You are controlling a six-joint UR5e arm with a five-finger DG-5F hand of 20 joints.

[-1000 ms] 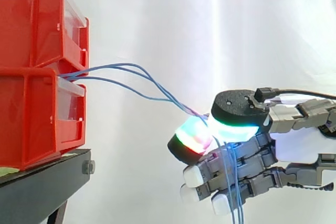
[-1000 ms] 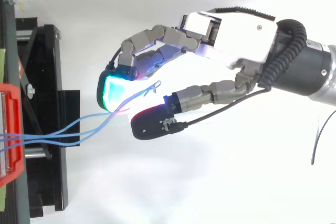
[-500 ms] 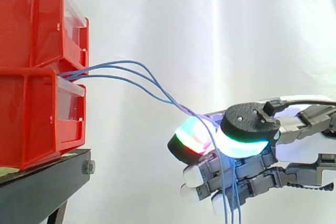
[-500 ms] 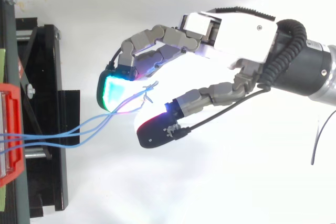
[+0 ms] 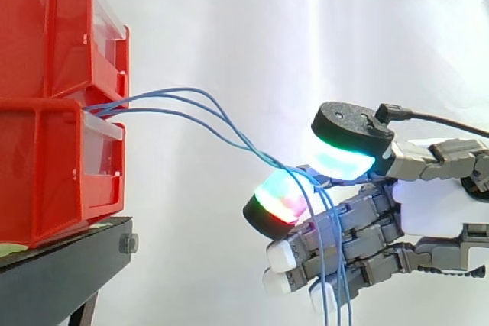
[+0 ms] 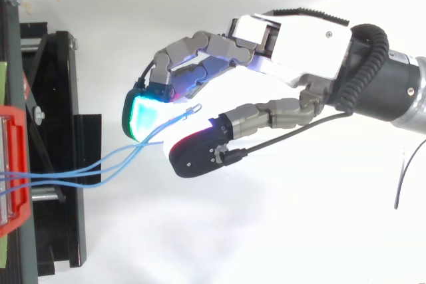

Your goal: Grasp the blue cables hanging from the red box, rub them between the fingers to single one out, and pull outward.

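Blue cables from the red box are pinched by the hand; side-on we see tails hanging, from above a looped tip.

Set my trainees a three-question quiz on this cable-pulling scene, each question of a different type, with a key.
1. True or false: the blue cables run from the red bins to the hand.
2. The red bins stand on: A) a black stand; B) a wooden shelf; C) a white tray.
3. Fill in: in the side view, past the hand the cables' loose ends hang ____.
Key: 1 true; 2 A; 3 down.
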